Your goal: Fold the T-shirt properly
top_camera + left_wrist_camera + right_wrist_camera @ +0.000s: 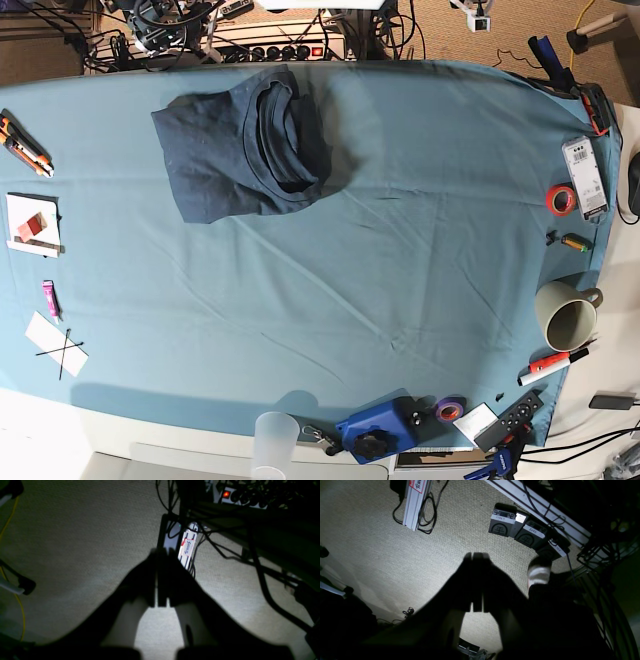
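The dark navy T-shirt (240, 150) lies as a folded, somewhat bunched bundle on the teal table cloth (400, 260), at the upper left in the base view. Both grippers show at the top edge of the base view. In the left wrist view my left gripper (161, 552) is shut and empty and hangs over beige carpet, away from the table. In the right wrist view my right gripper (476, 555) is also shut and empty over the carpet. The T-shirt shows in neither wrist view.
On the table: a mug (566, 315), a red tape roll (559, 198), a white remote (584, 178), a blue tool (378, 428), a clear cup (275, 440), papers (32, 222). On the floor: foot pedals (505, 522), cables, an aluminium rail (187, 547), a socked foot (538, 573).
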You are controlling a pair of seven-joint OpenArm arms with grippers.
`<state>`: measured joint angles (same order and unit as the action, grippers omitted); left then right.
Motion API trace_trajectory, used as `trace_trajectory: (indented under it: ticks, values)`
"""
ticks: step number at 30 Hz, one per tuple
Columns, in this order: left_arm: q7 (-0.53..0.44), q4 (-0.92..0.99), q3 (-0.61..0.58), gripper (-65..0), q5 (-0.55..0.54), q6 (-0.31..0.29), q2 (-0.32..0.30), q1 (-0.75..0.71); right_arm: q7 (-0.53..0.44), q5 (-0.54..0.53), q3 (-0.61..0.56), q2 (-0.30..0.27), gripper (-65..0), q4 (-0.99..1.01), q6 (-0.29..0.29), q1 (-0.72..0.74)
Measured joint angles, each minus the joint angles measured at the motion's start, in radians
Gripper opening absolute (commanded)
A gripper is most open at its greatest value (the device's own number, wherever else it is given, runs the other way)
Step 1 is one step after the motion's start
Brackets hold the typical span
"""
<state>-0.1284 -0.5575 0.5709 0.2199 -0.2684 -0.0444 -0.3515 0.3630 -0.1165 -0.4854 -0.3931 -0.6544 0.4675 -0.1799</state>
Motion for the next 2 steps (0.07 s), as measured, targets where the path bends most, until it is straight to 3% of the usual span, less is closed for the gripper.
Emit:
trace_trajectory:
  ticks: [2]
  values:
    - [0.0,-0.012,0.0,-65.0,0.0,0.0,0.0,0.0,0.012,0.0,0.0,0.0,-65.0,0.0,0.0,0.0]
